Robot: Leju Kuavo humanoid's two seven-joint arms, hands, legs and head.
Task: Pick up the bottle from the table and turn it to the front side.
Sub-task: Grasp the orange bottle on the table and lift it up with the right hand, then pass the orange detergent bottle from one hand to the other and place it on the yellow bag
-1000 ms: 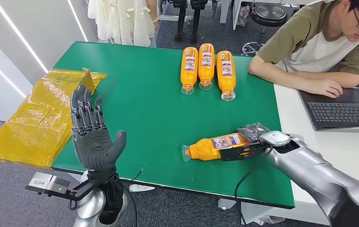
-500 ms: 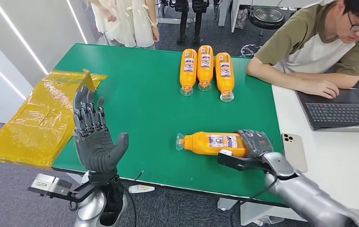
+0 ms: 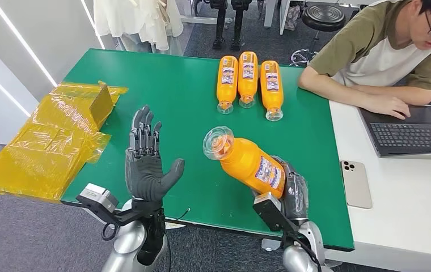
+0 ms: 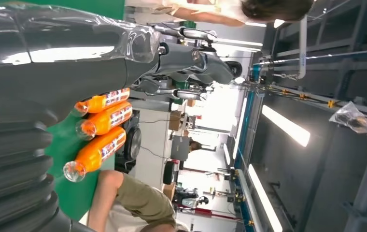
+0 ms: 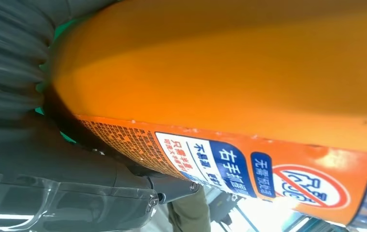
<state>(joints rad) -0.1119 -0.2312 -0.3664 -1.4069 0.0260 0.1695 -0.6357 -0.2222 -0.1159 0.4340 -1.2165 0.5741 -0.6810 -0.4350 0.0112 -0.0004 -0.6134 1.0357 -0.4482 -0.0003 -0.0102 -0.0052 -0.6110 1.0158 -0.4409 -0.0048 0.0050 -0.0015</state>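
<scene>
The green-covered worktop (image 3: pixel 168 107) shows bare surface across its middle, between the raised left hand (image 3: pixel 145 164) and the right hand (image 3: pixel 284 190). The right hand holds a tilted orange plastic bottle (image 3: pixel 247 161) above the near edge, occupying that corner. Far side: three orange plastic bottles lying side by side (image 3: pixel 248 82), touching one another, block the right part of the far edge. A seated person's forearm (image 3: pixel 352 96) rests at the far right corner. Crumpled yellow plastic sheeting (image 3: pixel 49 141) overhangs the left edge. A pale smartphone (image 3: pixel 355 183) lies just beside the green cover's right edge.
</scene>
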